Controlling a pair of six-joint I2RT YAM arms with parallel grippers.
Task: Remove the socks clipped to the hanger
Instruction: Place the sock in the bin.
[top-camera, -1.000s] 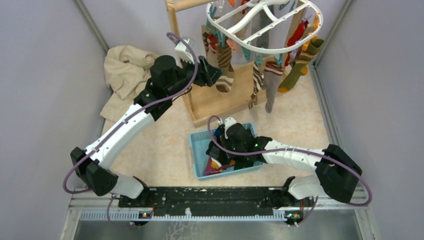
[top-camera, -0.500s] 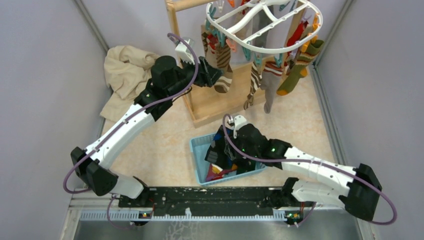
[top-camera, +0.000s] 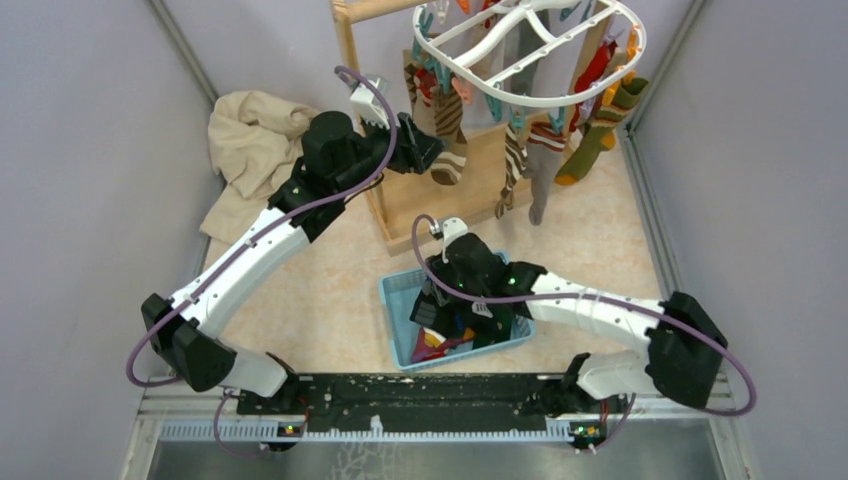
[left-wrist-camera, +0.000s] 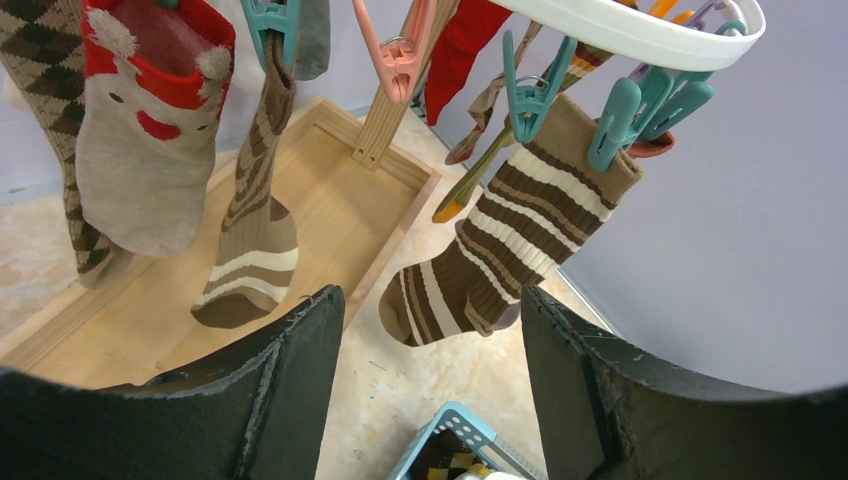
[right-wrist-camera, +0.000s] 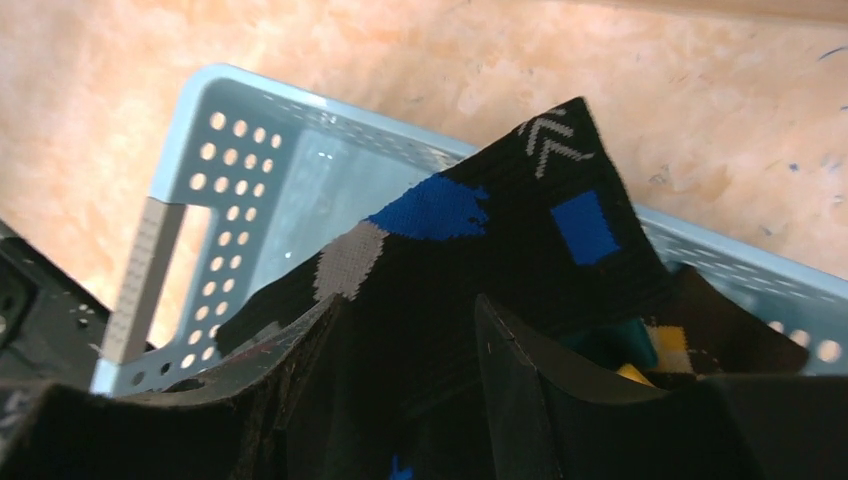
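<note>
Mottled beige tabletop (top-camera: 320, 290) w/ grey walls (top-camera: 90, 150) on three sides; top, L-wrist and R-wrist views.

White oval hanger (top-camera: 540, 102) hangs at rear centre over the base of a wooden stand (top-camera: 430, 200). Socks (top-camera: 590, 150) hang from its rim by clips. A beige cloth (top-camera: 245, 140) lies crumpled at rear L.

L gripper (top-camera: 425, 145) is raised beside the hanger's L side. In the wrist view the L gripper (left-wrist-camera: 430, 300) has its jaws apart and nothing btwn them. A brown-striped sock (left-wrist-camera: 500, 240) hangs just beyond the gap, pinned by teal clips (left-wrist-camera: 525, 95). To its L hang a snowman-face sock (left-wrist-camera: 150, 150) and an argyle sock (left-wrist-camera: 40, 60).

R gripper (top-camera: 450, 310) points down into a blue basket (top-camera: 395, 290) at front centre, which holds loose socks (top-camera: 440, 340). In the wrist view the R gripper (right-wrist-camera: 410, 305) has its jaws partly spread. A black sock (right-wrist-camera: 480, 230) w/ blue patches lies spread below them over the basket's rim (right-wrist-camera: 190, 170), not pinched.
</note>
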